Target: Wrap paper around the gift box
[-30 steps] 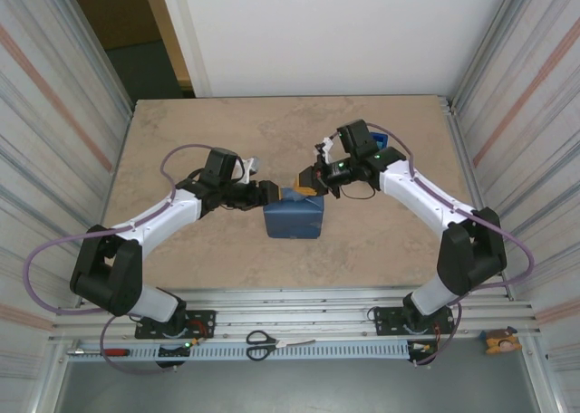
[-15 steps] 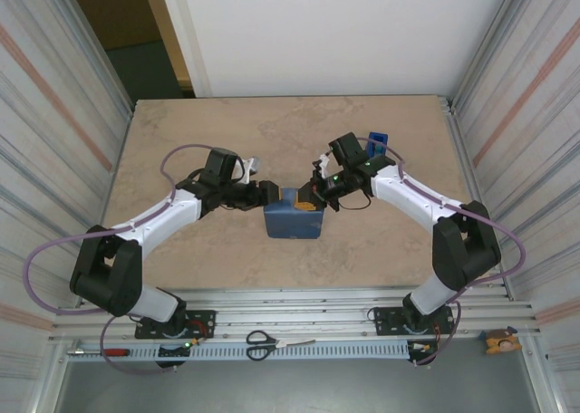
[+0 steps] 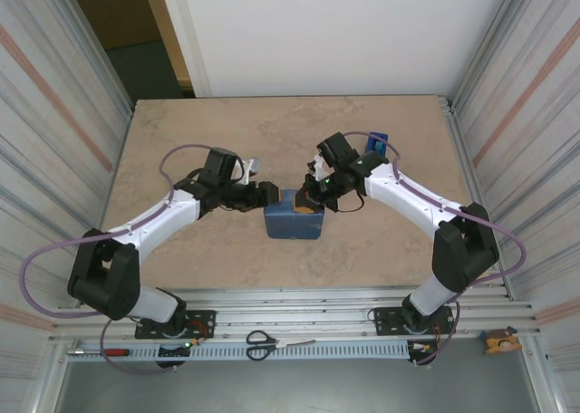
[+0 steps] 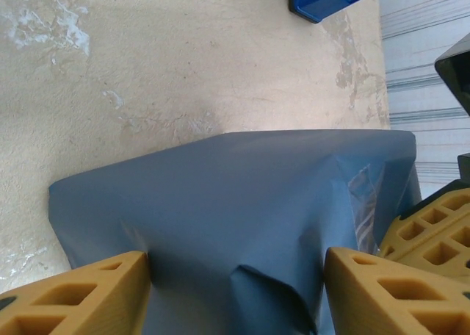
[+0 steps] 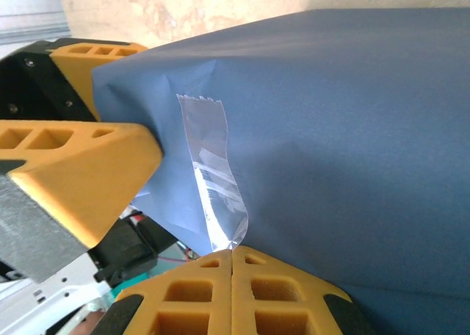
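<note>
A slate-blue sheet of wrapping paper (image 3: 293,221) is seen folded into a boxy parcel at the middle of the beige stone-patterned worktop (image 3: 208,132), between the two arms. The small gift box is judged to be inside it. None of its orange is exposed, so the covering is taken as largely done.

The left fingers (image 4: 81,294) are spread to either side of the parcel and pressed against the paper, so that its folds are pinned at the left end. A short strip of clear tape (image 5: 209,166) is stuck by one end to the paper beside that fold. Its other end is pinched between the right fingers (image 5: 272,291), which are clenched together. The strip is not yet laid flat, so the taping of this seam is judged to be the step in hand.

Whether other seams are fastened cannot be told. A narrow blue tape dispenser (image 3: 378,144) stands at the far right of the worktop, well apart from the parcel.
</note>
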### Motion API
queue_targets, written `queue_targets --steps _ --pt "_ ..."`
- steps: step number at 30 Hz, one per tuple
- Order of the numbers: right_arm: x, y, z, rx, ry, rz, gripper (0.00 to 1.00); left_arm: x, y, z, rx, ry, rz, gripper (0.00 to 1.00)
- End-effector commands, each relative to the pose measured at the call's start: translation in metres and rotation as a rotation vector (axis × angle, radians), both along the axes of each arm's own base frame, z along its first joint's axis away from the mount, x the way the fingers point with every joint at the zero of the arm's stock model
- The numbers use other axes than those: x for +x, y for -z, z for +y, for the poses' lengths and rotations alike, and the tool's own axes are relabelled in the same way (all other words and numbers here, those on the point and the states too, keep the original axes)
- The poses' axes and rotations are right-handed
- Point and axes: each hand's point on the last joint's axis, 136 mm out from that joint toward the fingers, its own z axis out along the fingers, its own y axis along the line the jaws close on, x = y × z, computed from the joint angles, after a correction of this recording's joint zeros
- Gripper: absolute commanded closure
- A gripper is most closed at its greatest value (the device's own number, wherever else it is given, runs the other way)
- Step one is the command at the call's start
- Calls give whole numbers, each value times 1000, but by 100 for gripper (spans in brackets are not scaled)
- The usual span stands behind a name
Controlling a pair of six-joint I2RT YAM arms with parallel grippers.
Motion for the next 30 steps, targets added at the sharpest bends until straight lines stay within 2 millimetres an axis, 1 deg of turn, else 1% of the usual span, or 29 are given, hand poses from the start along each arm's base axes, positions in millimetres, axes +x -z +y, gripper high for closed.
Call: queue_targets --steps 1,5,7,8,9,12,14,15,19,21,24,26,30 --pt "-12 43 -28 -212 28 76 100 4 -40 3 -32 1 -77 36" --pt "-9 43 -25 -208 30 70 100 8 -69 11 -51 -27 -141 37" --pt "-8 42 -24 -207 33 65 100 7 -82 13 -62 -36 -173 44" --pt "-8 41 -24 -205 34 64 100 6 -86 14 -69 -37 -183 49" --pt "-8 41 -24 -205 36 63 100 5 -93 12 -86 -34 -195 57" --pt "-8 41 -25 -208 39 60 100 4 -103 -1 -151 19 -202 78" --pt "-8 41 -26 -207 41 58 100 2 -105 -14 -180 72 -180 91" --pt "-8 42 -26 -207 42 59 100 2 -102 -20 -182 93 -165 100" --pt "-8 42 -25 -200 47 58 100 3 -91 -41 -175 149 -120 100" --pt "-9 41 -24 -198 47 57 100 4 -82 -49 -138 166 -91 100" --pt "-8 40 -25 -195 51 53 100 8 -61 -50 -78 149 -36 100" --pt "-8 40 -24 -188 55 53 100 12 -54 -50 -60 130 -29 100" --pt "-8 39 -24 -180 58 50 100 10 -39 -52 -16 136 5 100"
